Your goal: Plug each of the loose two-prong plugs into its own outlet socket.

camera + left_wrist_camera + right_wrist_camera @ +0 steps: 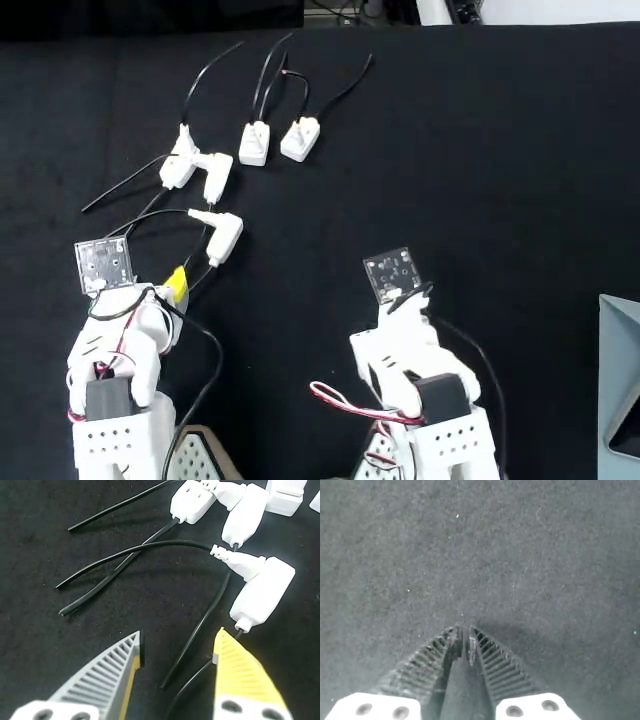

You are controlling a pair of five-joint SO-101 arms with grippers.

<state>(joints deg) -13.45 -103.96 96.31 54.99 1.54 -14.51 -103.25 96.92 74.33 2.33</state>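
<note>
Several white plug and socket pieces with black cords lie on the black cloth. The nearest white piece (225, 238) (262, 592) has a small white plug (234, 561) meeting its side. My left gripper (177, 640) (170, 287) is open just short of it, and the yellow finger (240, 672) sits by its cord end. Further out a second joined-looking pair (197, 168) (220, 502) lies, then two separate white pieces (255, 143) (300, 138). My right gripper (465, 632) is shut on nothing, low over bare cloth in the middle of the table.
Loose black cords (115, 562) fan out to the left of the pieces, and one cord (192, 640) runs between my left fingers. A grey box (620, 375) stands at the right edge. The cloth (500, 150) to the right is bare.
</note>
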